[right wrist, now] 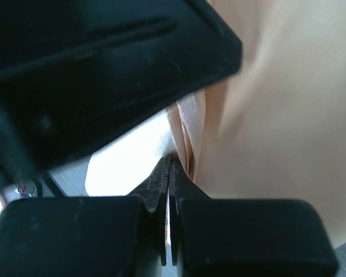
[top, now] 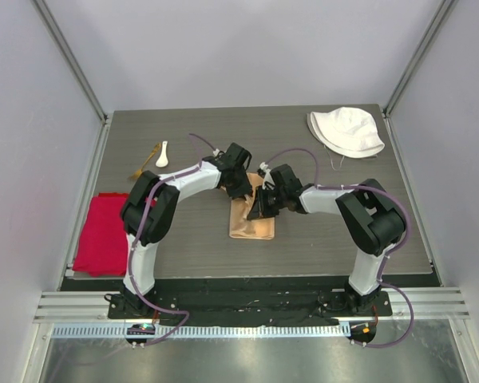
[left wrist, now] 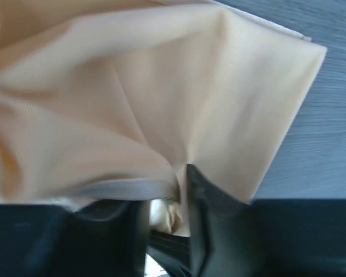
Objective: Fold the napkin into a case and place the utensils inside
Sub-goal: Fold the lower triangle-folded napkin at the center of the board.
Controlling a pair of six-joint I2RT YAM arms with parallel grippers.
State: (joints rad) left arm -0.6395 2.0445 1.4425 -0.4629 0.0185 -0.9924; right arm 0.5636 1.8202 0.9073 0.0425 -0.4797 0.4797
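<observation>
The right claw [right wrist: 168, 173] is pressed together, its two black tips meeting at a gathered fold of the peach-orange napkin [top: 252, 227] and pinching that thin edge. In its wrist view I see creases in the cloth running down to the tips. The dark body of the other arm fills the upper left.

The left claw [left wrist: 167, 222] stands slightly spread, with a visible gap between its fingers. Napkin fabric bunches at the mouth of that gap and drapes upward and outward over most of the wrist view. I cannot tell whether either finger presses on the cloth.

From above, both claws meet over the middle of the napkin, near the middle of the dark grey worktop [top: 223, 136]. The napkin lies as a partly folded, roughly rectangular shape. Its near end rests flat on the worktop and its far end is only partly hidden by the claws.

The utensils sit well apart at the far left — a small white spoon [top: 162, 154] and, just beside it, a thin gold fork [top: 146, 164]. A red cloth [top: 104, 231] lies at the left edge, and a white hat [top: 347, 132] sits at the far right corner.
</observation>
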